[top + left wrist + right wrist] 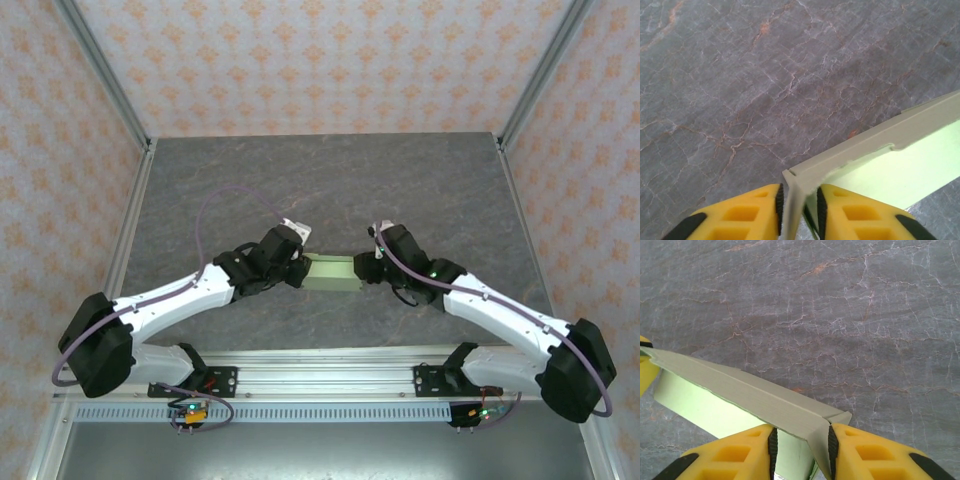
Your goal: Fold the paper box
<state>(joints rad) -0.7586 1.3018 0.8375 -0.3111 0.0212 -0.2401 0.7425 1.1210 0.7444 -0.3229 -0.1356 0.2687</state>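
The paper box (333,273) is pale green card, a small low box lying on the grey table between my two arms. My left gripper (303,272) is closing on its left end. In the left wrist view the yellow fingers (745,212) are partly open around the upright end wall of the paper box (880,145), at a corner, with the left gripper (799,205) not yet pinching thin card. My right gripper (362,270) is closing on the opposite end. In the right wrist view the paper box (755,395) has its folded end wall between the pads of the right gripper (801,445). The box's green inside faces both wrist cameras.
The grey marbled table (330,180) stretches away behind the box to patterned walls and metal corner posts (105,75). A metal rail (320,375) with both arm bases runs along the near edge. A yellow fingertip (645,370) of the left gripper shows at the right wrist view's left edge.
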